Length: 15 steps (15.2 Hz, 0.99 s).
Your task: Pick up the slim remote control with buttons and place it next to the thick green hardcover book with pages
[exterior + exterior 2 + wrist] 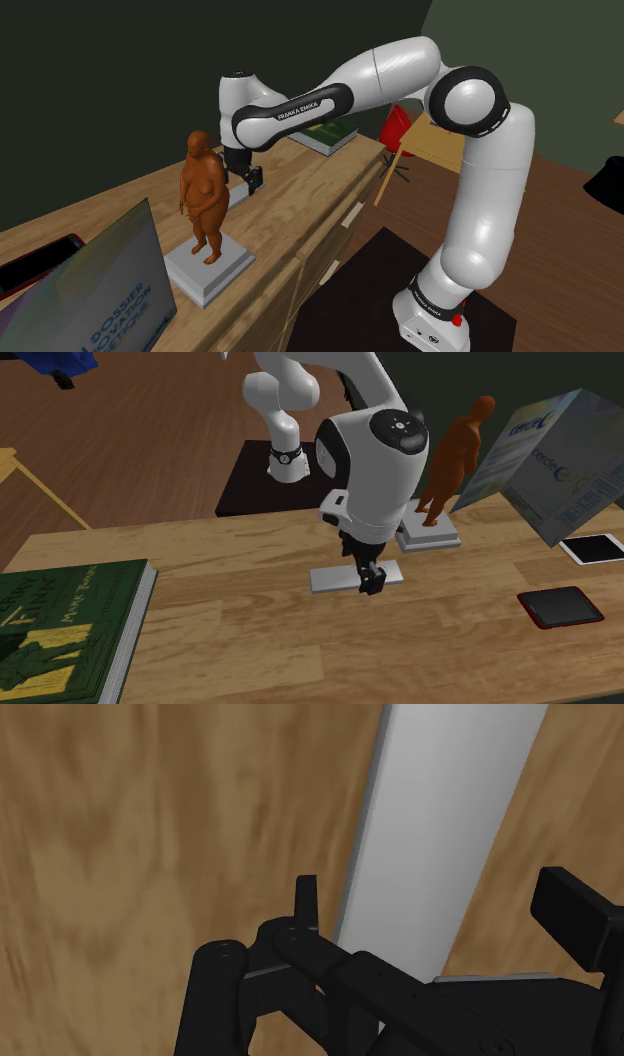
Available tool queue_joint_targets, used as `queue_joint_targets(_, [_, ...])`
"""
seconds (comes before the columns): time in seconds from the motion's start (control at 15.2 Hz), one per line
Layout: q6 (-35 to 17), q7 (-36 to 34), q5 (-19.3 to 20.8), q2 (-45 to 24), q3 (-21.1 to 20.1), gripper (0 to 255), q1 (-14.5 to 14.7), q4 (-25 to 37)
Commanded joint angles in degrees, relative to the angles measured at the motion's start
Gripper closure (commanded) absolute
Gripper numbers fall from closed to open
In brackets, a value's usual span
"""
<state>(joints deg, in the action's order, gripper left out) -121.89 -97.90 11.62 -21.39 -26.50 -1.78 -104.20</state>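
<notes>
On my worktop (pixel 240 642), wooden:
- one brown human figurine (pixel 455 452), upright on a grey slab base (pixel 440 538)
- one printed box (pixel 550 457), just beside the figurine
- one white-framed tablet (pixel 597 548)
- one red-framed tablet (pixel 560 606), lying flat

On the floor: one black mat (pixel 245 487).

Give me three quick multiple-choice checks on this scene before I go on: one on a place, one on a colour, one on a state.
1. In the second exterior view, the green book lies: A) at the table's lower left; B) at its upper right; C) at its middle.
2. The remote is drawn: A) red; B) pale grey; C) green.
3. The pincer is: A) shut on nothing; B) shut on the remote; C) open astride the remote.
Answers: 1 A, its cover takes up that corner; 2 B, it is a plain pale slab; 3 C, the wrist view shows the fingers apart, with gaps beside the slab.
</notes>
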Motion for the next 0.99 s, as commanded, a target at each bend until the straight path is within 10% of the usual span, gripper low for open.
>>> queue_joint_targets(0.0, [-1.4,-0.3,0.5,-0.8,0.2,0,0.1,-0.7])
queue_joint_targets(0.59, [-2.4,-0.6,0.8,-1.4,0.4,0,0.2,-1.1])
queue_joint_targets(0.66, [-2.4,-0.6,0.8,-1.4,0.4,255,0.2,-1.1])
queue_joint_targets(0.92, [-2.4,-0.6,0.9,-1.4,0.4,255,0.2,-1.1])
